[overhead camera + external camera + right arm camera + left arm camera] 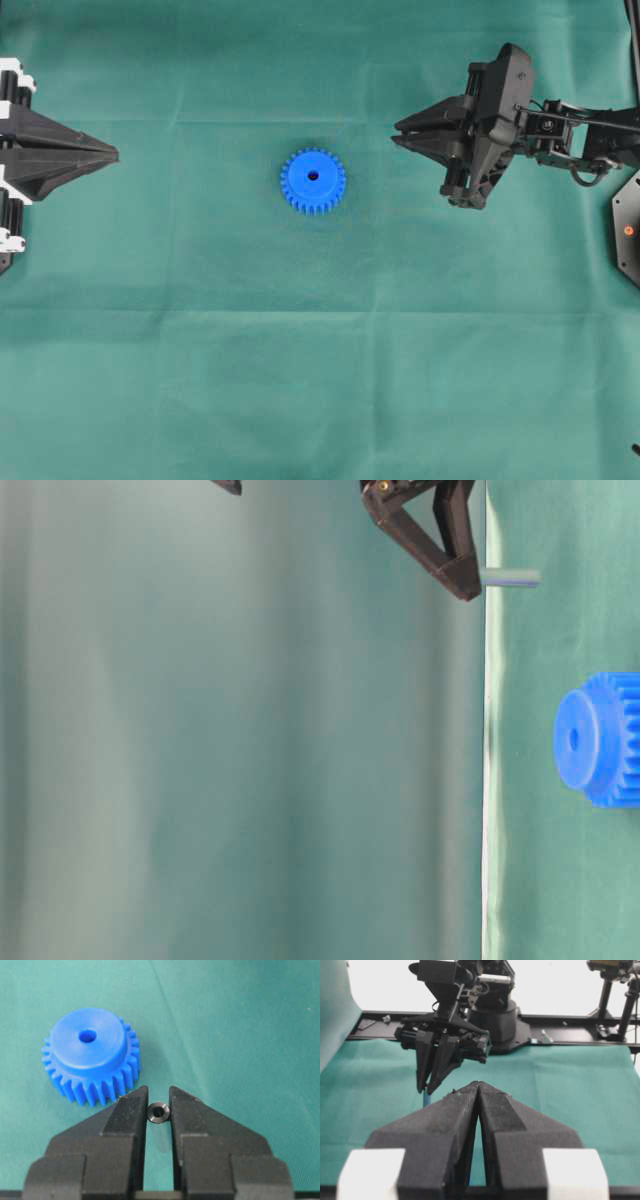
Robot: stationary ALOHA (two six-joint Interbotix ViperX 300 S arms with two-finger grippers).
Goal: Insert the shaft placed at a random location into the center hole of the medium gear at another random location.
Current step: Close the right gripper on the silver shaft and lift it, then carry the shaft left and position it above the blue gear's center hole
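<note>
Right at the lens of the right wrist view, my right gripper point(159, 1110) has its fingers clamped on the shaft point(159, 1112), which I see end-on as a small dark ring between the tips. I hold it that way, pointing down out of the tips, so its axis can go straight down into a hole that faces up. From table level the shaft point(510, 577) sticks clear of the fingertips, well above the cloth point(320, 380), so there is free length to enter.

From overhead the gear point(313, 181) lies flat, hub up, near the middle of the cloth, with the hole point(313, 175) open. The right gripper point(400, 133) hangs at about 2 o'clock from it, well apart. I judge the carry is next: bring the shaft over the hole, then lower.

My left gripper point(112, 155) sits parked at 9 o'clock from the gear, fingers together on nothing, out of the way.
</note>
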